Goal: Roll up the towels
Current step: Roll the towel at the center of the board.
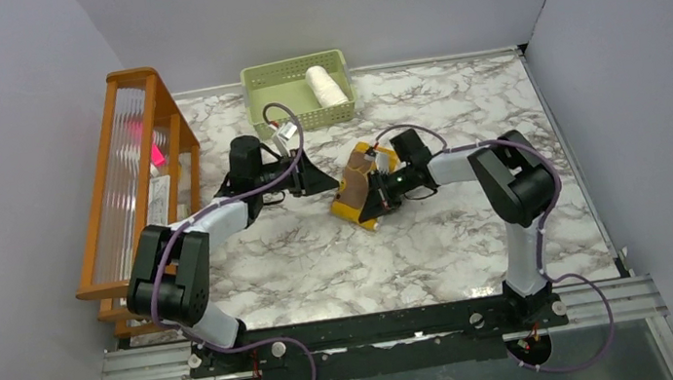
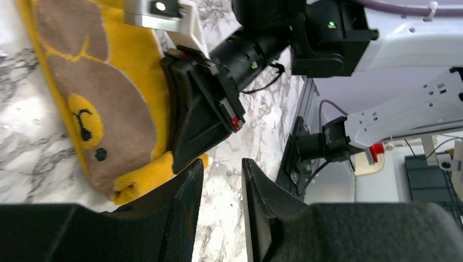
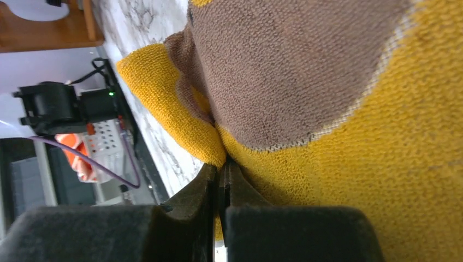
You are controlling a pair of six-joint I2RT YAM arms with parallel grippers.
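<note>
The yellow towel, w/ a brown bear pattern, was seen lying near the middle of the marble table, between the two arms. It was mostly flat rather than bunched up. It looked partly rolled or folded over, though the top view was too small for that to be settled.

The R gripper was set against the towel's near edge. In the R wrist view its jaws were pressed together, w/ a thin yellow fold of the towel pinched between them. Brown and yellow knit filled most of that view.

The L gripper was held just beside the towel on its L side, well above the table. Its jaws were apart, w/ bare marble visible in the gap and nothing caught between them. In the L wrist view the towel's rolled yellow corner was seen close to one finger; contact could not be confirmed. The R gripper's black body was seen in the same view, resting against the cloth.

The white towel was seen rolled into a short cylinder, lying in the R part of the green basket at the far edge of the table. A wooden rack stood along the L side.
</note>
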